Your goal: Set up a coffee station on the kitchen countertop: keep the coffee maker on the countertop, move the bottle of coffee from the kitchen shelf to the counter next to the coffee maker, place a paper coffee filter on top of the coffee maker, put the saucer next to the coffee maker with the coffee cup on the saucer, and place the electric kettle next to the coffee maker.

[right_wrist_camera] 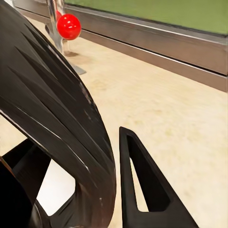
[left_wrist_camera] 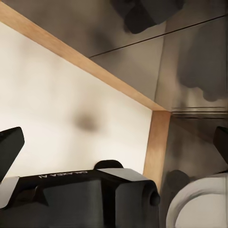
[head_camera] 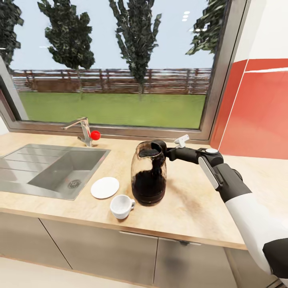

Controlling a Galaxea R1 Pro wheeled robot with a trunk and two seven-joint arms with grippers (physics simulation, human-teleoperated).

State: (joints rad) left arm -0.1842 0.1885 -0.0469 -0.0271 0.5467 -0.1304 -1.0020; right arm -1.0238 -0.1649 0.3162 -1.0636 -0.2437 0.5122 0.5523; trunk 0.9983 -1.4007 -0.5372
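Head view: right pincer (head_camera: 160,149) reaching in from the right, at the dark handle near the top of the electric kettle (head_camera: 149,176), apparently clenched on it, though the fingertips are hard to separate from the handle. Kettle upright on the bench (head_camera: 192,204), long axis vertical, glass body dark inside. Just to its left, touching nothing, the saucer (head_camera: 105,187); the coffee cup (head_camera: 121,206) standing upright beside the saucer, near the bench's front edge. Sink (head_camera: 48,168) and faucet (head_camera: 82,130) farther left, window behind. Open bench to the right of the kettle and behind it, towards the sill; little room forward before the edge.

Left wrist view: pincer hanging low by the cabinet fronts (left_wrist_camera: 190,71), one dark finger (left_wrist_camera: 9,147) at each side of the frame, jaws spread wide, holding nothing. Well apart from the kettle; right arm clearly the nearer.

Right wrist view: kettle handle's dark curve pressed close against one finger (right_wrist_camera: 147,190), red faucet knob (right_wrist_camera: 69,26) and bare bench beyond.
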